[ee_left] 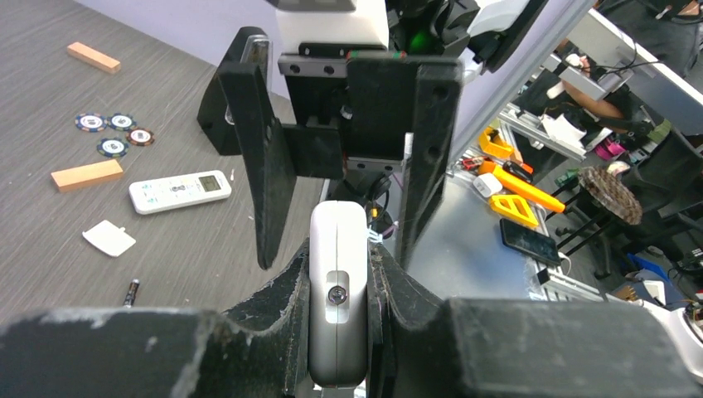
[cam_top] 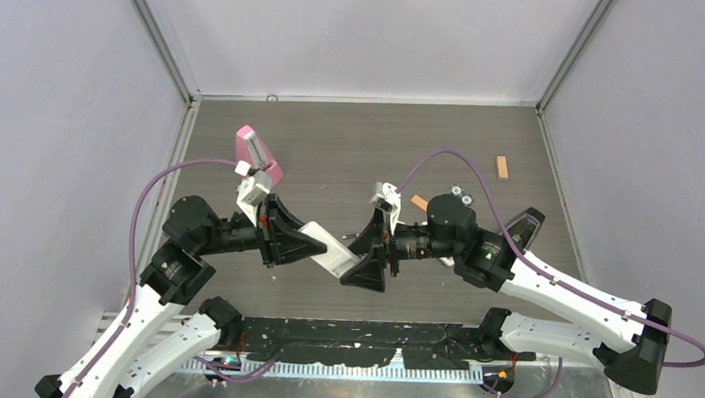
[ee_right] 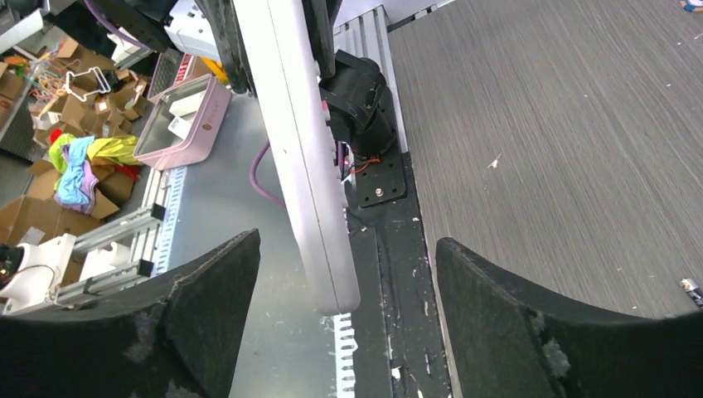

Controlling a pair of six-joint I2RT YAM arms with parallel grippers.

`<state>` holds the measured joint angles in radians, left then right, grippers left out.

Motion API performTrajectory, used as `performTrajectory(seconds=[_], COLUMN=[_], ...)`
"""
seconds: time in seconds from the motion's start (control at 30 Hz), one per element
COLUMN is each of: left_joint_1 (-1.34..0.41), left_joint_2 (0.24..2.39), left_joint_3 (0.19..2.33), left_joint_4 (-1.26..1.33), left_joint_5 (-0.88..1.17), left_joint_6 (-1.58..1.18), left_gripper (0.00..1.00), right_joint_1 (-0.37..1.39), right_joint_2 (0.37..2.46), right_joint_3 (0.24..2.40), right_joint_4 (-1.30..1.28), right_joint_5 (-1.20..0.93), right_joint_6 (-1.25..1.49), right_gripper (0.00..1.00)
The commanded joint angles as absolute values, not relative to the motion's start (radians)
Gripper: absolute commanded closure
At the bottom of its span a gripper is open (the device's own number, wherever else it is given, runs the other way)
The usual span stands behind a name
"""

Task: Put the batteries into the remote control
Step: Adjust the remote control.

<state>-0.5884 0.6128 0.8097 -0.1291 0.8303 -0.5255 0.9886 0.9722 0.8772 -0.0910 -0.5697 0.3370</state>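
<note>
I have the left gripper [ee_left: 338, 278] pinching the remote control [ee_left: 338, 323]. Its 2 fingers press on the front and back faces, and the remote's far end sticks out ahead of the fingertips, clear of the table [ee_left: 207, 257]. The right gripper [ee_right: 346, 245] faces it head-on with its jaws spread wide. The remote's free end sits in the gap between the 2 fingers and touches neither, nearer the finger on the left of that wrist view.

1 battery [ee_left: 131, 292] lies on the table just left of the left gripper's fingers. Beyond it are a small white cover [ee_left: 108, 238] and a second remote [ee_left: 178, 191] with a display. Further out on that side are 4 chips [ee_left: 112, 133] and 2 wooden blocks [ee_left: 87, 176]. I cannot tell whether the bay holds any battery.
</note>
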Motion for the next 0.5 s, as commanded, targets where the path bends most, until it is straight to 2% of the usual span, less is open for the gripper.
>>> performTrajectory(seconds=[0.0, 0.03, 0.07, 0.1, 0.23, 0.27, 0.33, 0.37, 0.43, 0.47], left_joint_1=[-0.583, -0.584, -0.583, -0.584, -0.583, -0.584, -0.583, -0.584, -0.584, -0.584], left_joint_2=[0.618, 0.621, 0.623, 0.623, 0.622, 0.626, 0.634, 0.638, 0.635, 0.629], left_joint_3=[0.854, 0.854, 0.853, 0.849, 0.815, 0.808, 0.790, 0.779, 0.743, 0.725], left_joint_4=[-0.058, -0.064, -0.068, -0.066, -0.009, 0.015, 0.049, 0.074, 0.149, 0.186], left_joint_5=[0.861, 0.859, 0.854, 0.848, 0.824, 0.824, 0.829, 0.836, 0.852, 0.850], left_joint_6=[-0.573, -0.576, -0.579, -0.585, -0.648, -0.675, -0.720, -0.745, -0.804, -0.832], left_gripper=[1.00, 1.00, 1.00, 1.00, 0.98, 0.91, 0.63, 0.52, 0.43, 0.42], right_joint_1=[1.016, 1.016, 1.016, 1.016, 1.015, 1.015, 1.015, 1.015, 1.013, 1.010], right_joint_2=[0.982, 0.981, 0.978, 0.975, 0.972, 0.974, 0.982, 0.987, 0.994, 0.996], right_joint_3=[0.922, 0.919, 0.913, 0.910, 0.911, 0.920, 0.938, 0.945, 0.960, 0.969], right_joint_4=[-0.027, -0.016, -0.009, 0.011, 0.054, 0.049, 0.030, 0.022, 0.010, 0.007], right_joint_5=[-0.543, -0.532, -0.518, -0.514, -0.518, -0.521, -0.524, -0.525, -0.539, -0.554], right_joint_6=[0.321, 0.347, 0.358, 0.377, 0.404, 0.405, 0.405, 0.405, 0.405, 0.405], right_gripper=[0.25, 0.38, 0.45, 0.58, 0.86, 0.88, 0.93, 0.94, 0.94, 0.94])
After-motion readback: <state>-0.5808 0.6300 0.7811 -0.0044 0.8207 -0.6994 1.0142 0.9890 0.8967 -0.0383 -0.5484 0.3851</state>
